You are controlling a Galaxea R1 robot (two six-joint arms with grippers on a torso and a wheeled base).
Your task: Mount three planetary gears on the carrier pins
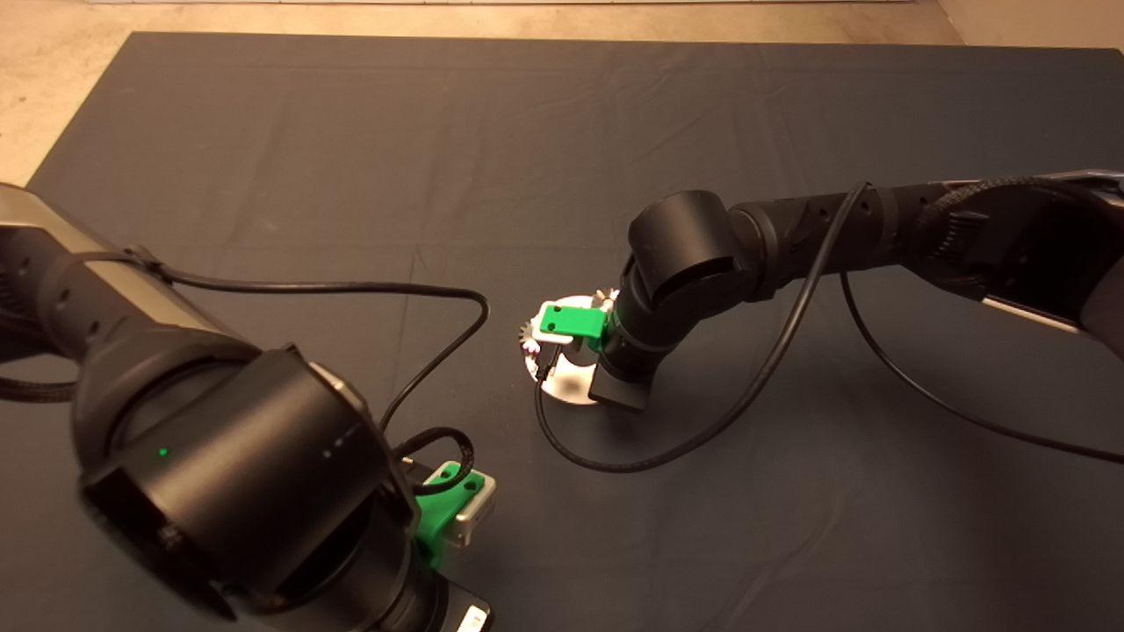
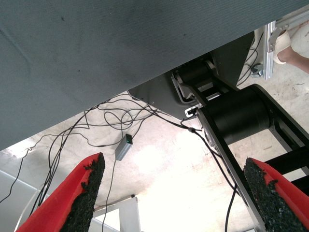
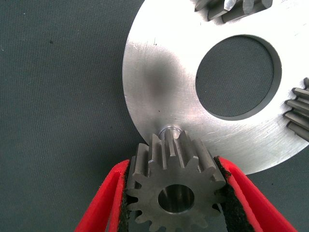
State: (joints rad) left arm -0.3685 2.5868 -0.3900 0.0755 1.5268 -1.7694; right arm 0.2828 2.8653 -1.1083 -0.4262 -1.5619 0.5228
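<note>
**Third gear held over a pin at the plate's edge**

The right gripper [image 1: 562, 338] reaches in from the right side of the dark mat [image 1: 351, 175] and hangs over the round silver plate [image 3: 159, 87] near the mat's middle. In the right wrist view its red fingers [image 3: 104, 198] are closed onto the sides of a planetary gear [image 3: 175, 188], the black pads pressing against the teeth on both flanks. The gear's round centre hole faces the camera. Just beyond the gear, a carrier pin [image 3: 170, 129] stands on the plate close to its rim, and the gear's toothed edge overlaps the pin's base in this view; whether gear and pin touch cannot be told.

Two other gears [image 3: 231, 8] [image 3: 299, 112] show only partly at the borders of the right wrist view, both lying over the plate around its large centre hole [image 3: 236, 77]. In the head view the teeth of one of them [image 1: 525, 333] peek out on the plate's left side.

The left gripper [image 1: 452, 509] waits at the near left of the mat. Its fingers [image 2: 79, 193] are spread wide apart with nothing between them; its camera sees the mat's edge, cables on the floor [image 2: 159, 159] and part of the robot's base.
</note>
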